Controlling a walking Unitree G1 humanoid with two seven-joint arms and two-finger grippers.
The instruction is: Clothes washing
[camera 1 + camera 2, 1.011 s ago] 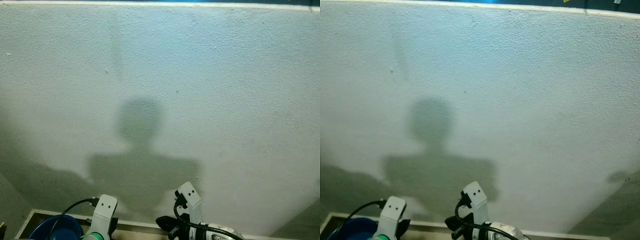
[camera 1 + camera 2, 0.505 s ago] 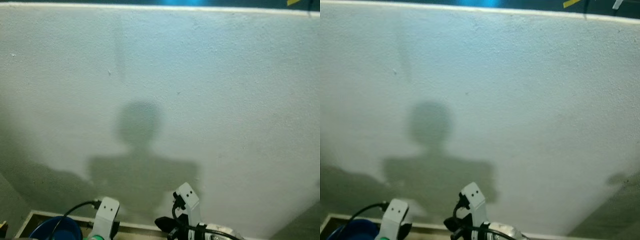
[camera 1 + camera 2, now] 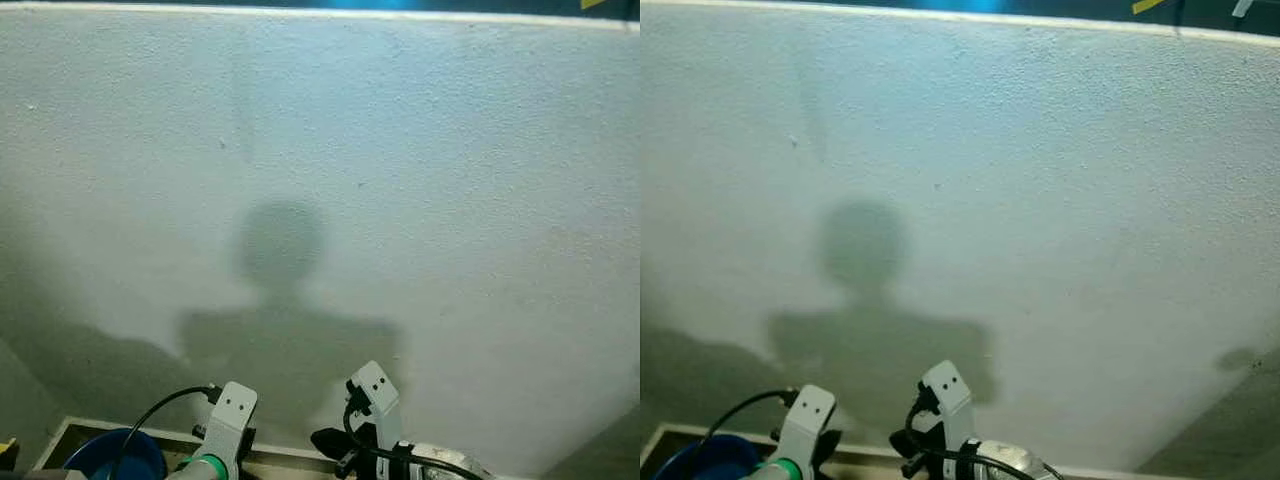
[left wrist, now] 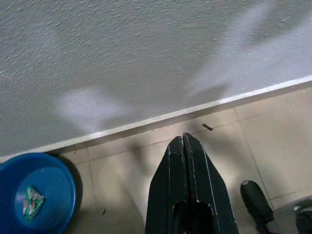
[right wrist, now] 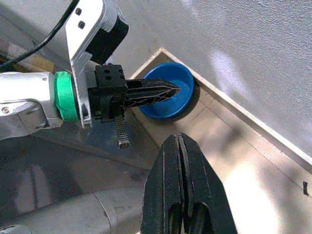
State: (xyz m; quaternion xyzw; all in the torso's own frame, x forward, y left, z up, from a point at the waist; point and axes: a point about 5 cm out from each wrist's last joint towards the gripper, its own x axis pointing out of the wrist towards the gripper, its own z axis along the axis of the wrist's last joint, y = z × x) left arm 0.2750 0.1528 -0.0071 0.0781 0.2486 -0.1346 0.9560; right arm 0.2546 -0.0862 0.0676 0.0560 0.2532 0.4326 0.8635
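Blue basin (image 4: 36,195) sits on the tiled floor (image 4: 273,131) right at the foot of the white wall (image 3: 400,150), down by our left side. We've got our left gripper (image 4: 184,141) and right gripper (image 5: 179,142) both pinched closed on nothing, hanging well above the floor.

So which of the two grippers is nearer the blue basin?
The left gripper: seen from the right wrist, its shut fingertips lie over the blue basin. The right gripper, also shut, sits further off.
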